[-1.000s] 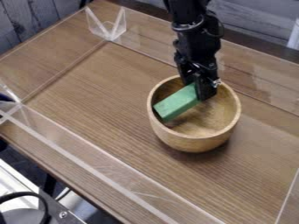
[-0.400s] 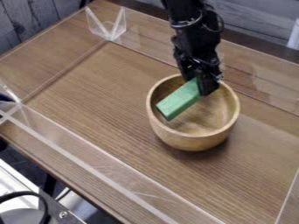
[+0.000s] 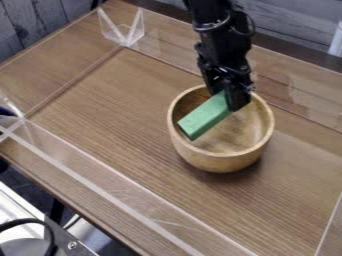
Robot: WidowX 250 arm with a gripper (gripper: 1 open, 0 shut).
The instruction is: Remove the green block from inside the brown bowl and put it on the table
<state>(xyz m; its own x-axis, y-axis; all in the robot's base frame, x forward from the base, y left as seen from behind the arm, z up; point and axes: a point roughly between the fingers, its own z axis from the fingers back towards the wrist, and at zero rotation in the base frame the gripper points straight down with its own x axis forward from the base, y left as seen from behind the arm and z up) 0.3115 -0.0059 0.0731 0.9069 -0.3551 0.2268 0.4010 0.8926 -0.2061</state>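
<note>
Left to right. At the left edge we see a low clear plastic wall (image 3: 60, 150) running along the near-left side of the table (image 3: 107, 100), with a dark cable loop (image 3: 27, 238) outside it at the bottom-left corner. A clear plastic corner bracket (image 3: 130, 30) stands at the far wall, upper left of centre.

The whole left half of the wood-grain tabletop is bare, so we have open room there; a narrower strip in front of the bowl runs up to the near wall.

Right of centre sits the brown bowl (image 3: 227, 150), upright and well clear of all walls. The green block (image 3: 203, 118) is tilted, its lower end inside the bowl near its left wall and its upper end at the gripper (image 3: 235, 97). The black gripper comes down steeply from above, jaws clamped on the block's upper end. The arm hides the bowl's far rim.

We see no labels or readable writing.
</note>
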